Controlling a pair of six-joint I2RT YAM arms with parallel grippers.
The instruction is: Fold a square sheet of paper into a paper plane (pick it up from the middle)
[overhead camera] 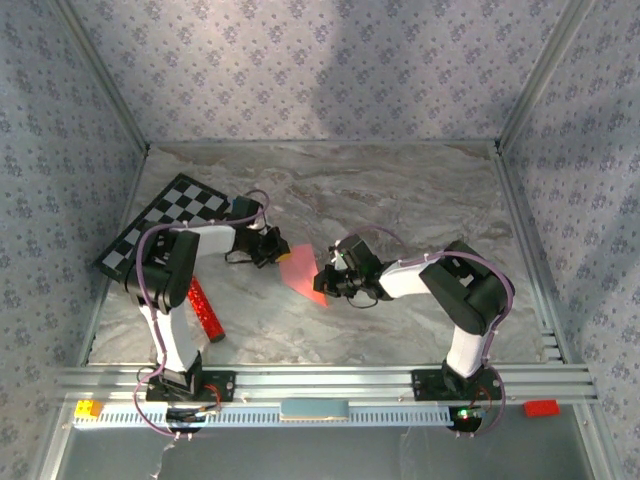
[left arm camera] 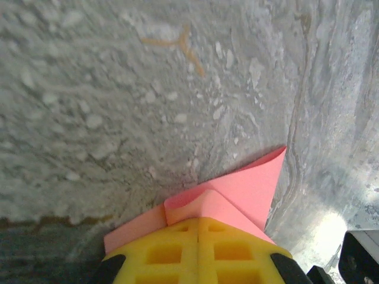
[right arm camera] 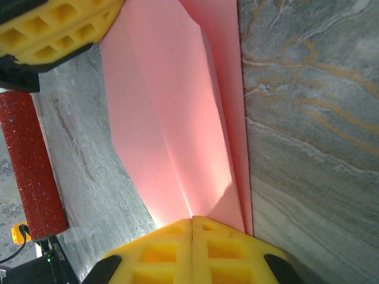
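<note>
Checkerboard (overhead camera: 170, 225) lies on the far-left side of the marbled counter (overhead camera: 420, 200), partly under the left arm. Just right of it, near that arm's base, a red glittery bar (overhead camera: 205, 308) lies on the counter, apart from the paper.

Next comes the left hand (overhead camera: 276, 250), reaching toward the middle, with its fingers pressed together on one end of the pink paper (overhead camera: 300, 272). In the left wrist view, the left hand (left arm camera: 198, 239) shows its two yellow pads meeting with no gap. The pink paper (left arm camera: 249, 183) sticks out from under them in folded layers, one pointed corner reaching up and to the right.

The paper spans the gap between the two hands at the counter's centre. In the right wrist view, the pink paper (right arm camera: 172, 118) is a long strip with lengthwise creases. It runs from the left hand's fingers (right arm camera: 53, 26) at the top left down into the right hand (right arm camera: 192, 242), whose yellow pads are clamped tight on it. Whether the paper touches the counter cannot be told.

On the right, the right hand (overhead camera: 326, 283) grips the paper's near end.
</note>
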